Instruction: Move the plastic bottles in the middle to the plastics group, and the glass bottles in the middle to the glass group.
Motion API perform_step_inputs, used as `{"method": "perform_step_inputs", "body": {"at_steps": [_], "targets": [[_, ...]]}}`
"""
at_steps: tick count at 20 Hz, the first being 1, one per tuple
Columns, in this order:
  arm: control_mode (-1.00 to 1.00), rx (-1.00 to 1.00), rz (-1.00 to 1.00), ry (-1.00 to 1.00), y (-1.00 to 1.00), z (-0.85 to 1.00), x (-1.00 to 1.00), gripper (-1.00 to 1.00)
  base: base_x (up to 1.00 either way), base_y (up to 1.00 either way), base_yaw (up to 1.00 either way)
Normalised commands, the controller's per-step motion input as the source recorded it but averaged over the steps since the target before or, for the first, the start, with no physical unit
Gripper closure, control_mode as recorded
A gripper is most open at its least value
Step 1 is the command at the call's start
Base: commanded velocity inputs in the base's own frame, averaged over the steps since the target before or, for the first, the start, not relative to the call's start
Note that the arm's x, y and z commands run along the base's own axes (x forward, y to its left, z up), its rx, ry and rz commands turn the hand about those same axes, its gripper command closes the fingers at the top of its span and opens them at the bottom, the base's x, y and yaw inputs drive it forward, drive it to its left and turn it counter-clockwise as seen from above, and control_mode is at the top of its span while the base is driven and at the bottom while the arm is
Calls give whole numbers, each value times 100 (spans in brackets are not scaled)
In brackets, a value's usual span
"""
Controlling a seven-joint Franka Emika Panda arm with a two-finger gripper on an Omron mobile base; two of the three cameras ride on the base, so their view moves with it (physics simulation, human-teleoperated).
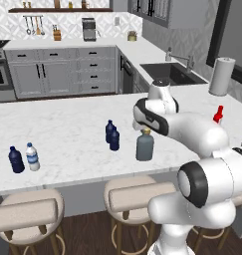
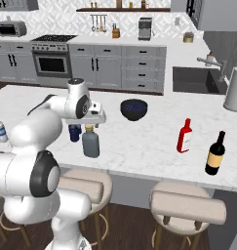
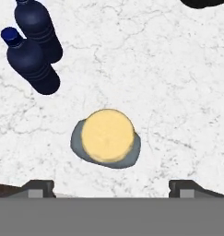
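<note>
1. White marble table [image 1: 67, 134], long and veined, carries every bottle; three padded stools stand along its near edge.
2. White robot arm with dark joints reaches over the middle of the table, its end effector [image 3: 111, 186] hanging directly above the grey bottle, fingers spread wide apart and holding nothing.
3. Squat grey-blue glass bottle with a tan stopper [image 1: 145, 145] stands upright near the table's front edge; in the hand view the stopper lies between the two fingertips, untouched.
4. Dark brown-black bottle with a pale label [image 2: 215, 154] stands upright at the far right, with the slender red bottle with a narrow neck [image 2: 185, 136] near it on its left.
5. Two small dark navy-blue plastic bottles [image 1: 112, 135] stand upright, touching or nearly so, just beside the grey bottle on its left.
6. Another small navy-blue bottle [image 1: 15, 160] and a small clear bottle with a blue cap and blue label [image 1: 32, 157] stand side by side at the table's left end, well apart from the middle bottles.
</note>
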Motion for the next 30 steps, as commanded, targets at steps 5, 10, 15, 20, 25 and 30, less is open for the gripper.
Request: {"method": "perform_step_inputs", "body": {"at_steps": [5,10,15,20,25,30], "targets": [[-100,7,0,5,0,-18,45,-100,0,0,0],[-100,0,0,0,1,-16,19,-100,0,0,0],[-100,0,0,0,2,-8,-23,-100,0,0,0],[-100,-1,0,0,6,-13,-20,-100,0,0,0],[-100,-1,0,1,3,-24,23,-100,0,0,0],[-100,-1,2,-1,0,-12,22,-100,0,0,0]]}}
